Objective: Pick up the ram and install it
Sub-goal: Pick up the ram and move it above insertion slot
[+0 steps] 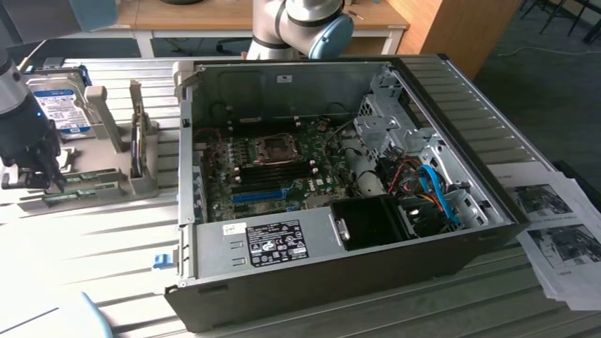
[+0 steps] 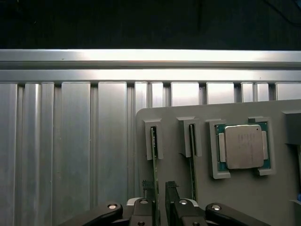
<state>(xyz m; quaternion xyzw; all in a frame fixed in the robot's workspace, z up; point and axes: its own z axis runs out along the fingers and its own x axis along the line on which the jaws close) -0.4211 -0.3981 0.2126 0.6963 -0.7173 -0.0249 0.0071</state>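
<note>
Black fingers (image 2: 148,192) of the end effector (image 2: 159,190) sit closest to the lens. They are parted with a gap between them and nothing is clamped, so the end effector is released. It hangs right over the gray holder (image 2: 235,197). The ram (image 2: 154,155) stands on edge in the holder's slot nearest its edge, and its near end runs in toward the gap between the two tips. It looks closer to one finger than the other, though I cannot tell whether it touches. A second stick (image 2: 192,160) of the same kind stands in the holder's next slot, just beside the first. A processor (image 2: 243,146) lies flat in the holder's pocket beyond that. The holder rests on the ribbed aluminium tabletop (image 2: 70,150).

My reading is that the pick-up step is in hand: the end effector is lined up over the ram and nothing is lifted yet. A sound grasp calls for centring the gap on the thin board so both pads meet its flat faces together. It also calls for staying clear of the second stick and pulling straight out of the slot so the board does not bind.

Installation looks unstarted. The open computer case (image 1: 329,282) lies right beside the holder, toward the exterior view's right, with dark memory slots (image 1: 281,163) on its board. A hard drive (image 1: 61,105) stands near the holder.
</note>
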